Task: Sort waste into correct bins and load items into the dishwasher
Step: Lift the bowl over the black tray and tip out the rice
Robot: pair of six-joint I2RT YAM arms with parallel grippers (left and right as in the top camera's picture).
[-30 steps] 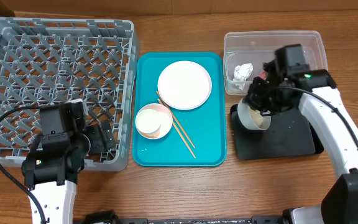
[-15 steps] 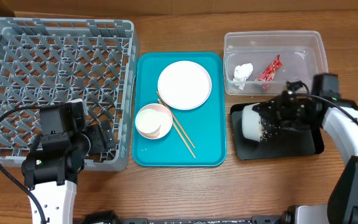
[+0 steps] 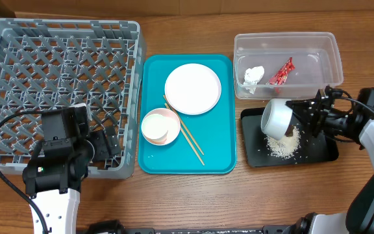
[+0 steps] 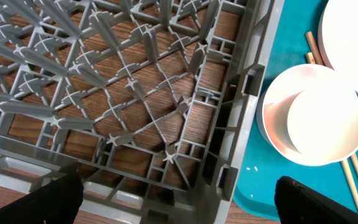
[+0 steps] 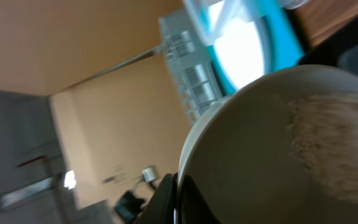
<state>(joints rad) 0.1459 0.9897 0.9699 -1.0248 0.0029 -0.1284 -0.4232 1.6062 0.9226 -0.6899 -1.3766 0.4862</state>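
Observation:
My right gripper (image 3: 306, 117) is shut on the rim of the pale grey-green bowl (image 3: 277, 118) and holds it tipped on its side over the black tray (image 3: 318, 153). White rice grains (image 3: 282, 147) lie on the tray under the bowl. In the right wrist view the fingers (image 5: 166, 200) pinch the bowl's rim (image 5: 278, 155), with grains inside it. The clear tub (image 3: 330, 49) holds the tissue wad (image 3: 254, 75) and the red wrapper (image 3: 280, 71). My left gripper (image 3: 100, 140) is open and empty over the grey dish rack's (image 3: 57, 65) near right corner (image 4: 179, 205).
The teal tray (image 3: 221, 162) holds the white plate (image 3: 192, 88), the pink bowl (image 3: 156, 127) with the white cup (image 4: 325, 127) in it, and wooden chopsticks (image 3: 191, 140). The rack's wall (image 4: 241, 124) stands between my left gripper and the tray.
My right arm swung out to the right and turned the bowl. The bowl tipped from over the tray's left end and rice spilled onto the black tray. The left arm has not moved.

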